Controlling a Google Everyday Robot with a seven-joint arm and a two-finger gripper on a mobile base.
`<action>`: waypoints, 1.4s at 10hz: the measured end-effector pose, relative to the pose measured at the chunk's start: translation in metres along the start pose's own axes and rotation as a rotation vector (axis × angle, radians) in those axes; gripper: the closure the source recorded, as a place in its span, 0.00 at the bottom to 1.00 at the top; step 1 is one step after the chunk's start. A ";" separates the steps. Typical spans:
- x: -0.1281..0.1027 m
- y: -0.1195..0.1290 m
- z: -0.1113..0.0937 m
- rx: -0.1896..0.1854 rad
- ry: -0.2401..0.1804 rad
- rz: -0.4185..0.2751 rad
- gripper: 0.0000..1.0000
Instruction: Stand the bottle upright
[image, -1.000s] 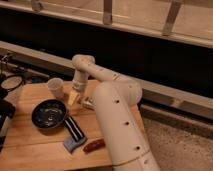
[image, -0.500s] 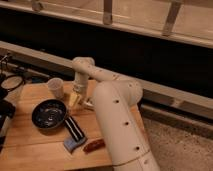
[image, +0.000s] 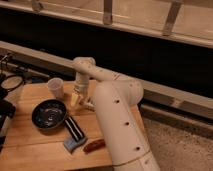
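My gripper (image: 78, 96) hangs from the white arm and points down over the wooden table (image: 30, 150), just right of the white paper cup (image: 55, 87). Something small and pale (image: 74, 100) shows right at the gripper's tip, tilted, its lower end close to the table. I cannot tell whether it is a bottle or part of the gripper, or whether the gripper holds anything.
A dark bowl (image: 49, 114) sits left of the gripper, with a striped blue sponge (image: 74, 133) in front of it. A brown sausage-shaped item (image: 94, 145) lies near the table's front edge. Dark gear (image: 7, 107) stands at the left edge. The arm's thick white link (image: 117, 125) covers the table's right side.
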 end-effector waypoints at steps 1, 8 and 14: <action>0.001 0.000 0.001 -0.003 0.001 0.002 0.55; -0.002 -0.003 -0.012 0.071 -0.026 0.035 1.00; -0.024 -0.004 -0.091 0.223 -0.139 0.023 1.00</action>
